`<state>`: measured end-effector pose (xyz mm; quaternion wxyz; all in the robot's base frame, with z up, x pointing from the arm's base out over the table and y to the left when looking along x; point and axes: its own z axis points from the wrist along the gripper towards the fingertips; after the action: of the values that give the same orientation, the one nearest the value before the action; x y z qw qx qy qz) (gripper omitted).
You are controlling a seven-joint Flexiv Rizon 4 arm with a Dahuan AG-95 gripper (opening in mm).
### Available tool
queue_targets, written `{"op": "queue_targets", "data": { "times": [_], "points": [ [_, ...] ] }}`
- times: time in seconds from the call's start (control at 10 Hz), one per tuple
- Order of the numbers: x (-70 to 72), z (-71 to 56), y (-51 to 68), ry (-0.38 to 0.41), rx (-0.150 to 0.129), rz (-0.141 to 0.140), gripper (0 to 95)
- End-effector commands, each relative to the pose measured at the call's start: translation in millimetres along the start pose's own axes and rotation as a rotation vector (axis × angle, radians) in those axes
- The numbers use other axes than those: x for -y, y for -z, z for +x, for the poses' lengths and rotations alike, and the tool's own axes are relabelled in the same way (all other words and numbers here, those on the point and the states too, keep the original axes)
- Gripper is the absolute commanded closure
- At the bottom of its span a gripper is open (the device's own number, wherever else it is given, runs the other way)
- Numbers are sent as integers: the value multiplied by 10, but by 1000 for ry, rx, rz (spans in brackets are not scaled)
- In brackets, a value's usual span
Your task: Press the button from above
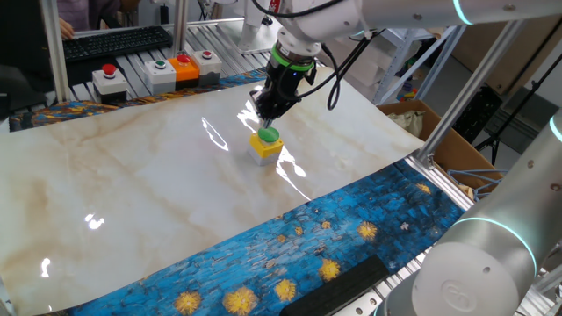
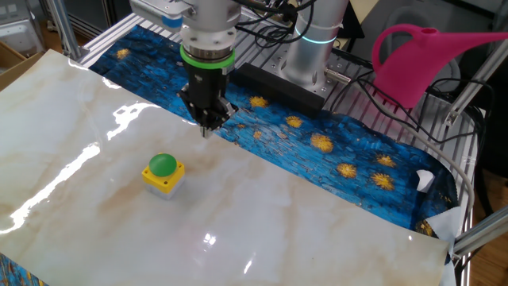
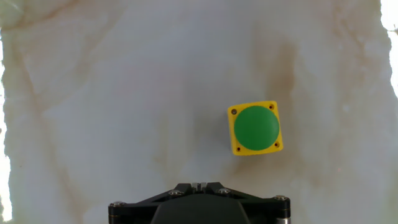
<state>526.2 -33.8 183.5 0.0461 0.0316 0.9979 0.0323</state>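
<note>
One button (image 1: 267, 143) on the marble sheet (image 1: 132, 193) in one fixed view: green dome, yellow housing, upright, gripper (image 1: 264, 114) hanging above it, not touching. Grey boxes (image 1: 111, 79) and an orange box (image 1: 183, 67) sit well behind the button, off the sheet. Other fixed view: gripper (image 2: 206, 127) points down, fingers pinched together, holding nothing; button (image 2: 163, 173) sits apart from it on the sheet. Hand view: button (image 3: 255, 127) lies off to the side of the gripper body, clear marble around it.
</note>
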Motion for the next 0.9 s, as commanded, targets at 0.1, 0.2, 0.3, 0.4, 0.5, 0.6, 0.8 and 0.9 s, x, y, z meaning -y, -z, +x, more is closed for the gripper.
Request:
{"op": "queue_targets", "data": {
  "times": [0.1,0.2,0.3,0.4,0.5,0.6,0.8,0.9],
  "points": [
    [35,-51,-23,14,-3,-5,950],
    [51,-67,-29,16,-3,-8,950],
    [79,-98,-34,24,-3,-10,950],
    [98,-112,-34,28,-3,-11,950],
    [115,-121,-30,34,-2,-12,950],
    [130,-132,-26,39,-2,-12,950],
    [154,-176,-10,50,-4,-13,950],
    [167,-206,0,57,-4,-13,950]
  ]
}}
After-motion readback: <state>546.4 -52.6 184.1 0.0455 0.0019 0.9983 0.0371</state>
